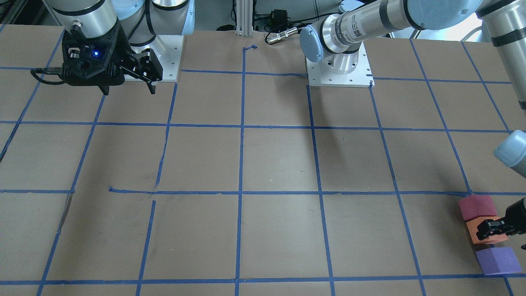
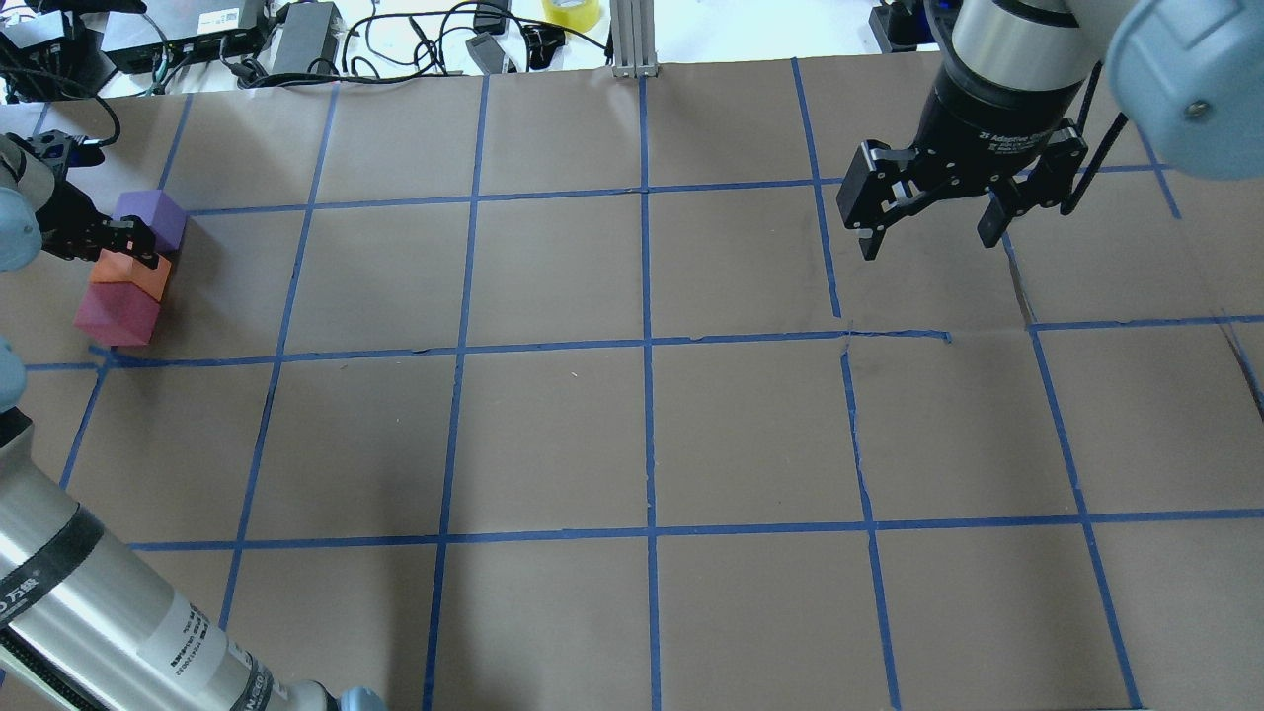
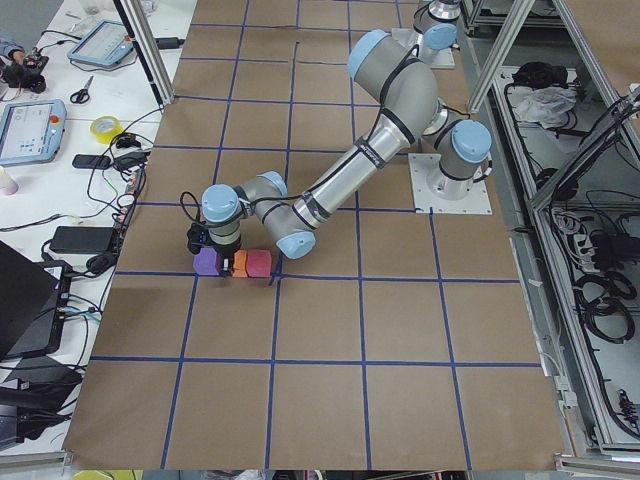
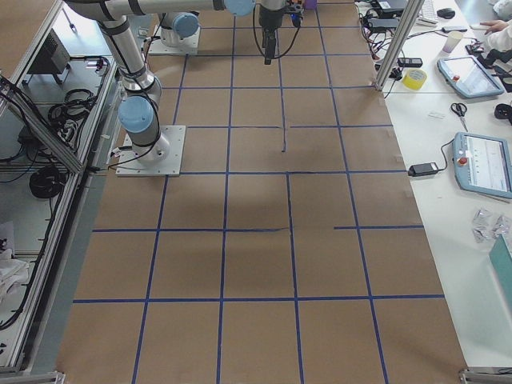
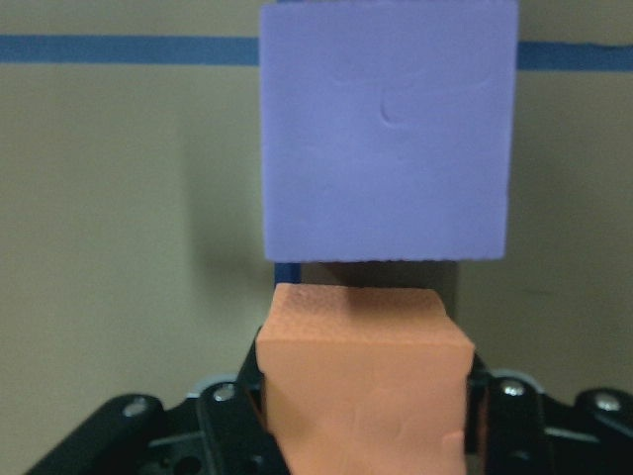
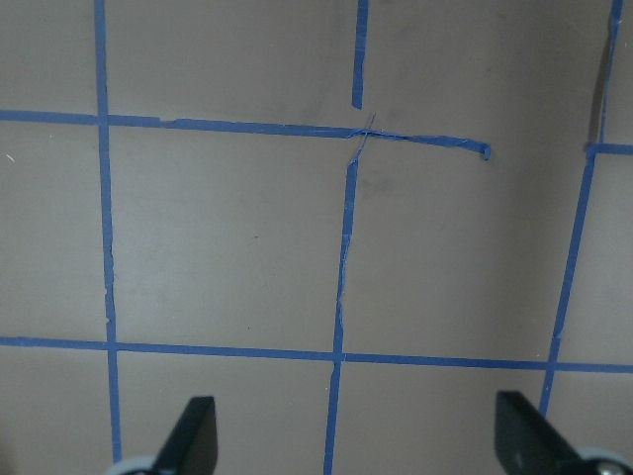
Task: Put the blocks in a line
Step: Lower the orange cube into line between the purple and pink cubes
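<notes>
Now, orange block [image 2: 131, 277] clamped at table's [image 2: 642, 444] ten o'clock.
Left gripper [image 5: 364, 396] jaws pinch it; wrist view shows purple block [image 5: 388, 129] at twelve, overhead adds pinkish red block [image 2: 117, 314] at six. Right gripper [image 2: 928, 243], labelled "2F Adaptive", gapes empty.

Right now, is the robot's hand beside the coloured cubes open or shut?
Shut: in the wrist view the left hand clamps the small orange foam cube from both sides.

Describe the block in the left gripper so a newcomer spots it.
In the overhead view, go to the left edge of the table, where three cubes form a short row. The left gripper grips the middle one, the orange block. Its neighbours are the purple block, farther from the robot, and the pinkish red block, nearer.
</notes>
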`<state>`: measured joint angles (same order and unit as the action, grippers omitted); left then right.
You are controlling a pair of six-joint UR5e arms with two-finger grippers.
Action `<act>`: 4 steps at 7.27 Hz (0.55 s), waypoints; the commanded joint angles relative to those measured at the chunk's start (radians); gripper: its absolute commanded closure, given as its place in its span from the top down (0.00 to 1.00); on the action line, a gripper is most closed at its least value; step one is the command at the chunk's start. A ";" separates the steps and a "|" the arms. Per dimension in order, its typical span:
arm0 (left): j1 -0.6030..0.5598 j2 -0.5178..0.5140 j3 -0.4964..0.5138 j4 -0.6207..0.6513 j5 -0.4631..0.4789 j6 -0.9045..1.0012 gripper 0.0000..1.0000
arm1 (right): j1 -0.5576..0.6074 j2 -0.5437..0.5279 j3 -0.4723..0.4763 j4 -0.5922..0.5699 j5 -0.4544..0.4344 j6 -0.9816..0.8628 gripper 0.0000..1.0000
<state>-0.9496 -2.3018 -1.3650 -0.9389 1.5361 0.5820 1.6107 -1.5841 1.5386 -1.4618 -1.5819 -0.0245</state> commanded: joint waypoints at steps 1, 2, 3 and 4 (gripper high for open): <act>0.000 -0.002 -0.002 -0.001 -0.001 -0.002 0.96 | 0.000 -0.001 0.000 0.000 0.000 0.000 1.00; -0.001 -0.004 0.000 -0.001 -0.002 -0.005 1.00 | 0.000 0.001 0.000 0.000 -0.007 0.000 1.00; -0.001 -0.002 0.000 -0.003 -0.007 -0.007 1.00 | 0.000 -0.001 0.000 0.000 -0.019 0.000 1.00; -0.011 0.033 -0.002 -0.015 -0.004 -0.013 1.00 | 0.001 -0.001 0.000 0.000 -0.020 0.002 1.00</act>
<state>-0.9531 -2.2965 -1.3657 -0.9441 1.5318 0.5748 1.6109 -1.5843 1.5385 -1.4619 -1.5964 -0.0242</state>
